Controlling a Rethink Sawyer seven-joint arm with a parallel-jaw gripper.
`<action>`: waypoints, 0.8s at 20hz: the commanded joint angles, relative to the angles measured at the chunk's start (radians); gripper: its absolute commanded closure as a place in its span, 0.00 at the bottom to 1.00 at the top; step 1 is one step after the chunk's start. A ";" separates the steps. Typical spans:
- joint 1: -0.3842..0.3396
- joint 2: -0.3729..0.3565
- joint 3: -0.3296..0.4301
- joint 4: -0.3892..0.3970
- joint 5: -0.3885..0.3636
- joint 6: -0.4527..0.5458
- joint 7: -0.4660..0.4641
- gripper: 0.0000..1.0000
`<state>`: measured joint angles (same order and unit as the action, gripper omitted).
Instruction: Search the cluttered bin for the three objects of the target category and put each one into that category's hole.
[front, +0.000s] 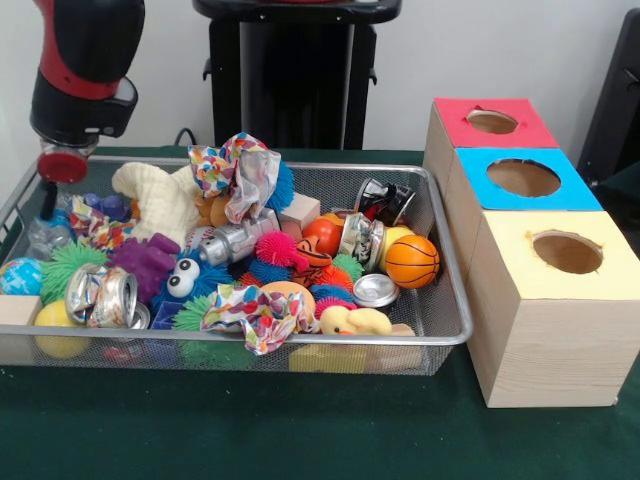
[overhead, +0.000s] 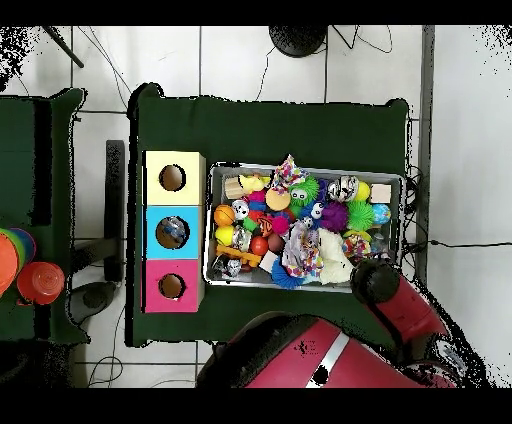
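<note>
The wire mesh bin (front: 452, 322) is full of mixed toys; it also shows in the overhead view (overhead: 404, 205). One see-through crumpled bottle (front: 42, 238) lies at the bin's far left corner in the front view. My gripper (front: 47, 207) hangs from the red and black arm right above that bottle, close to it or touching it. I cannot tell whether it holds anything. In the overhead view the arm's end (overhead: 375, 283) covers the gripper but not the bottle. Something pale and shiny shows inside the blue box's hole (overhead: 172, 232). No other bottle shows.
Three wooden boxes with holes stand beside the bin: red (front: 492, 122), blue (front: 523, 178), yellow (front: 566, 252). The bin holds crushed metal cans (front: 100, 295), patterned paper wads (front: 260, 312), spiky balls, a small basketball (front: 412, 261), a rubber duck and wooden blocks.
</note>
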<state>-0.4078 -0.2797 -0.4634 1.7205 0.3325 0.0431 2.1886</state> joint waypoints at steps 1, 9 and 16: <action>-0.054 0.094 0.114 -0.087 0.041 0.085 0.128 0.00; -0.063 0.107 0.126 -0.106 0.042 0.101 0.131 0.00; -0.086 0.117 0.155 -0.106 0.041 0.083 0.133 0.00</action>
<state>-0.4253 -0.2766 -0.4518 1.6973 0.3339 0.0873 2.1886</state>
